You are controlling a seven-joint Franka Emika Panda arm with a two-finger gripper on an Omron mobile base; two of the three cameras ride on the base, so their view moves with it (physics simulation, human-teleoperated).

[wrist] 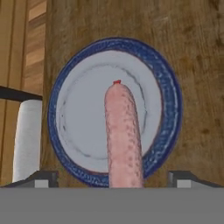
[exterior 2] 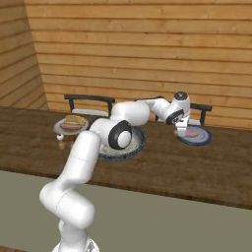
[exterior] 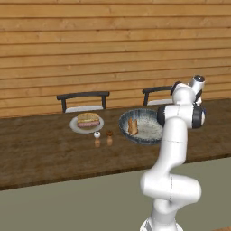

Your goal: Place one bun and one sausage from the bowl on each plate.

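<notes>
Pink and plump, the sausage (wrist: 124,135) lies nearest the lens in the hand view, stretching from the bottom edge up to the middle of the blue-rimmed plate (wrist: 171,105), its far end tipped with a small red mark; the jaws (wrist: 113,178) stand wide apart, one dark tip at each lower corner, with clear gaps between them and the sausage, so they grip nothing; in the right base view the gripper (exterior 2: 183,129) hangs just over that same plate (exterior 2: 203,140), where the sausage (exterior 2: 192,133) rests on the pale centre; the plate sits on the dark wooden bench (exterior 2: 197,172), well to the right of the bowl (exterior 2: 138,145), which is partly hidden by the arm's elbow; in the left base view the bowl (exterior: 146,135) shows its speckled inside and a tan bun (exterior: 132,126) standing near its left side; further left on the bench (exterior: 45,149) sits the pale plate (exterior: 74,126), already carrying a bun (exterior: 88,118) with a sausage (exterior: 88,124) lying just in front of it; two small shakers, one white-capped (exterior: 97,139) and one brown-capped (exterior: 109,137), stand side by side between the pale plate and the bowl, a little nearer the camera; two dark chair backs (exterior: 83,100) rise behind the bench against the plank wall (exterior: 113,45).
</notes>
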